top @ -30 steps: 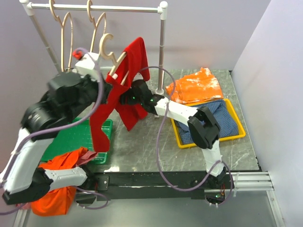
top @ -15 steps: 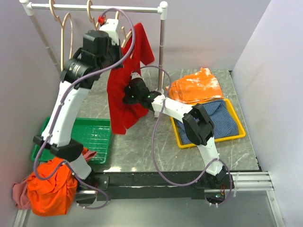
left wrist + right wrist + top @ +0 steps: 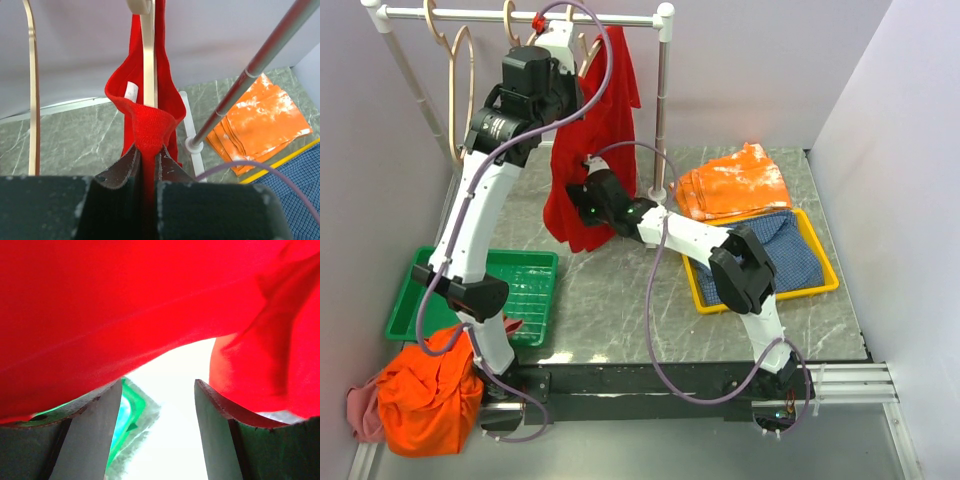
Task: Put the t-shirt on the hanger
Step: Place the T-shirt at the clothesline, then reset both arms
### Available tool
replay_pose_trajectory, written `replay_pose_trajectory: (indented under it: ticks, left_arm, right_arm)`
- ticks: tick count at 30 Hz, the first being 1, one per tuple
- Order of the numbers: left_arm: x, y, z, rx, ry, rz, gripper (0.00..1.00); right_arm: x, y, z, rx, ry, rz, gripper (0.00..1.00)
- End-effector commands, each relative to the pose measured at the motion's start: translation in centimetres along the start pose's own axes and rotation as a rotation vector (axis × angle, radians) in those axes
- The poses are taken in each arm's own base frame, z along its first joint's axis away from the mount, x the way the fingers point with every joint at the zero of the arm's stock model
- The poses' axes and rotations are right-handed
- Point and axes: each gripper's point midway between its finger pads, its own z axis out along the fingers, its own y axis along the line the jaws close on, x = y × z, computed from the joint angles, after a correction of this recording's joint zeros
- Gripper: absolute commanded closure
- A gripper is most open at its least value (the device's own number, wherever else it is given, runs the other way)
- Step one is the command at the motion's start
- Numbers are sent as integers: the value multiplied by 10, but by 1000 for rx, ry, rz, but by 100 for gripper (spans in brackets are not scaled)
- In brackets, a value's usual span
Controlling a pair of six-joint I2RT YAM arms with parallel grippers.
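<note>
The left gripper (image 3: 148, 155) is clamped on a fold of the red t-shirt (image 3: 150, 125), which drapes over a hanger (image 3: 147, 60) straight ahead of it, up by the rail (image 3: 470, 14). The right gripper (image 3: 158, 390), jaws apart, presses against the shirt's lower folds. Counted: one t-shirt, three hangers including two spare hangers (image 3: 470, 90), and two trays, a green tray (image 3: 535, 305) and a yellow tray (image 3: 820, 287).

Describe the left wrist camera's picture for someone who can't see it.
The left gripper pinches a fold of the red t-shirt, which drapes over a pale wooden hanger rising straight ahead. To the right, a metal rack pole slants past a folded orange garment.
</note>
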Motion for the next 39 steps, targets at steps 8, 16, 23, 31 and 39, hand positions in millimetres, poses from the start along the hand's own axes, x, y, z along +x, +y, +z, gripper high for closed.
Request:
replay_pose_trajectory:
  ticks: [8,16,23,31,39]
  left_arm:
    - [-24,0,25,62,-114,-24,99]
    - [-19,6,31,68,-107,-42,85]
    - [-49,3,-11,95,-212,-47,12]
    - [-47,-9,-96,198,-304,-146,4]
    - [39,-60,-152,386,-232,-224,4]
  right_arm:
    - [-21,32,-37,-66,-67,-23,33]
    - [-27,38,-71,-47,-124,-49,32]
    - [-49,42,-119,-37,-206,-35,27]
    - [-58,26,-188,-1,-314,-14,22]
    - [-44,-14,-252,66,-436,50,21]
